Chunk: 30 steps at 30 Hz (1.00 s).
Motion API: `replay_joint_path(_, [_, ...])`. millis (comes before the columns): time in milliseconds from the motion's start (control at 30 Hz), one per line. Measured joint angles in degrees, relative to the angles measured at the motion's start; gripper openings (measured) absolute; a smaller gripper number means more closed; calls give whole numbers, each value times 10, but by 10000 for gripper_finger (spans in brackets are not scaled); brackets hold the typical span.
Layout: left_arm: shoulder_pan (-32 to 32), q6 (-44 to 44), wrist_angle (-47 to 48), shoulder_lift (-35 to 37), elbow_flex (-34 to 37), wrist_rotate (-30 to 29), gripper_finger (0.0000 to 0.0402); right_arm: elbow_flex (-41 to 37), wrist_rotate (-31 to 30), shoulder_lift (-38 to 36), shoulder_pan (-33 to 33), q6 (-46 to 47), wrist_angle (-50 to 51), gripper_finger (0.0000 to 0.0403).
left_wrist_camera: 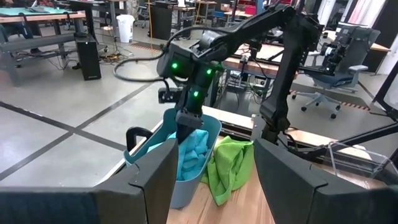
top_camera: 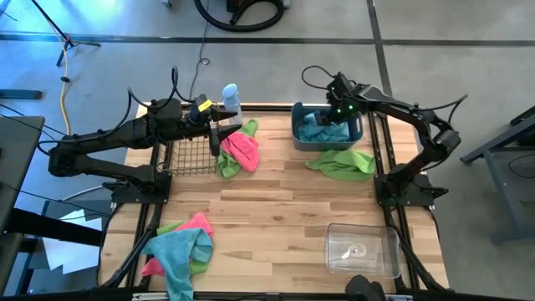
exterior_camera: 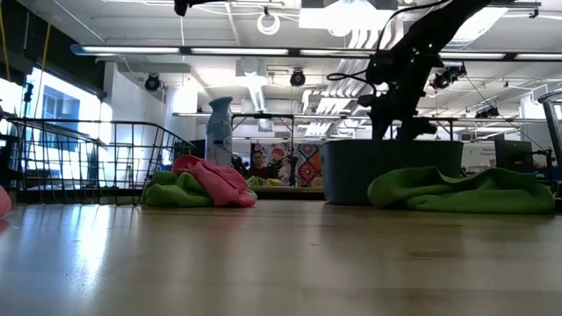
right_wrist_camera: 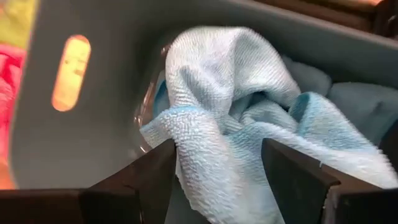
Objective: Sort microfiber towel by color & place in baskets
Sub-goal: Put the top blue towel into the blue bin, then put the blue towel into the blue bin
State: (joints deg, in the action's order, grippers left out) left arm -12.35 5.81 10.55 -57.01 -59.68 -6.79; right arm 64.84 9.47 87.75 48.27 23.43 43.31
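A light teal towel [right_wrist_camera: 236, 93] lies bunched in the grey-blue tub [top_camera: 328, 134] at the far right. My right gripper [right_wrist_camera: 217, 155] hangs open just over it, pointing steeply down, with a raised fold of the towel between its fingers. A green towel [top_camera: 343, 161] is spread on the table against the tub's near side. Pink and green towels [top_camera: 241, 149] are heaped beside the black wire basket [top_camera: 185, 155]. My left gripper [top_camera: 219, 138] stands open and level by that basket, with nothing in it. More towels [top_camera: 180, 247] sit at the near left. My right gripper stands open from above with a raised fold of the teal towel [right_wrist_camera: 186, 134] between its fingers. The towel rests in the tub. I cannot tell whether the fingers touch the fold.
A white-and-blue spray bottle [top_camera: 231, 99] stands at the far edge behind the wire basket. A clear plastic box [top_camera: 362, 249] sits at the near right. Bare wood lies across the table's middle.
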Motion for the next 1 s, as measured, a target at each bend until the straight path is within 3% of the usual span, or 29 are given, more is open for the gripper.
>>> replay_joint_path(433, [0, 0, 3, 0, 0, 0, 200, 0, 20, -94, 48, 1, -69, 232])
replay_joint_path(733, [0, 0, 3, 0, 0, 0, 200, 0, 119, -154, 26, 17, -215, 232])
replay_joint_path(1000, [0, 25, 3, 0, 0, 0, 200, 0, 262, -164, -68, 22, -340, 232])
